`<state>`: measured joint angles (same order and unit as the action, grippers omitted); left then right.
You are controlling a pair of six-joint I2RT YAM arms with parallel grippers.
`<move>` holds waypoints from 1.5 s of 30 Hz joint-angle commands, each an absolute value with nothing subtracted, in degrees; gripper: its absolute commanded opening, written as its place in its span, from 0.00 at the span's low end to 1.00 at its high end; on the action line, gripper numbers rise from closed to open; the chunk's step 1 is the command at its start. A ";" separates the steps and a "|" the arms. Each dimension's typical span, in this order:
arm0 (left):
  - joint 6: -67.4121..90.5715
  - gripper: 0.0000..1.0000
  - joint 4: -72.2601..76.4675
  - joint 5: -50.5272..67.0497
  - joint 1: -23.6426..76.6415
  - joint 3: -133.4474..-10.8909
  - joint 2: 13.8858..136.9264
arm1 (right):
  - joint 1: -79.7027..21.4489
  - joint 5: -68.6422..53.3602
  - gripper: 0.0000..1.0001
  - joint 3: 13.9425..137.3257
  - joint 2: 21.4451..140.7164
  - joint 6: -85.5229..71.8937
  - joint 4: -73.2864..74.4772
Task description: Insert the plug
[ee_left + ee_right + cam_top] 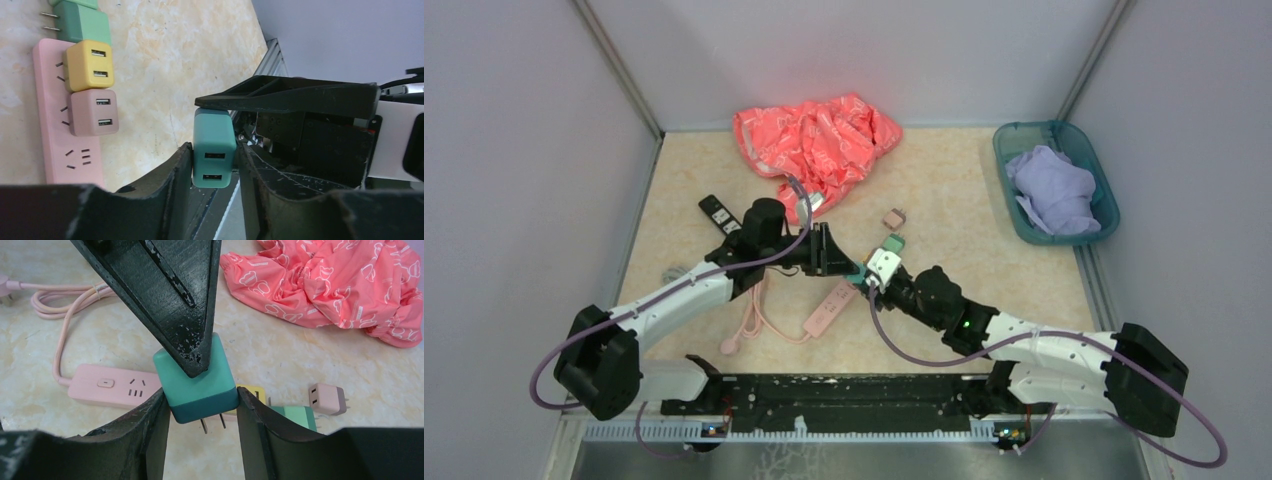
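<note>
Passing teal plug [210, 385] across: clamped in right gripper [202, 407], pinched too by left gripper [214, 160]. Release right only after confirming left hold.

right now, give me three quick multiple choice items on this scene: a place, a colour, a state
1. Where is the lavender cloth? A on the power strip; B in the teal basket; C under the remote.
2. What colour is the USB charger in the right end effector? A yellow; B pink; C teal.
3. That charger is: A plugged in; B held in the air, prongs bare; C lying flat.
Answers: B, the cloth fills the basket; C, its body is teal; B, both prongs hang free.
</note>
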<state>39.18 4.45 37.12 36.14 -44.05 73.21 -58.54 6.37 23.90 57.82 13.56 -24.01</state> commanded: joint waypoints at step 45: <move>12.88 0.00 -30.23 6.92 45.51 -59.88 80.10 | -59.41 21.49 0.67 17.83 61.08 -38.73 -27.60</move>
<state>14.87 -29.19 10.17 44.38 -57.21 78.81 -59.16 21.54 17.58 58.96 -29.41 -25.17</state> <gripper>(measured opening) 0.344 0.678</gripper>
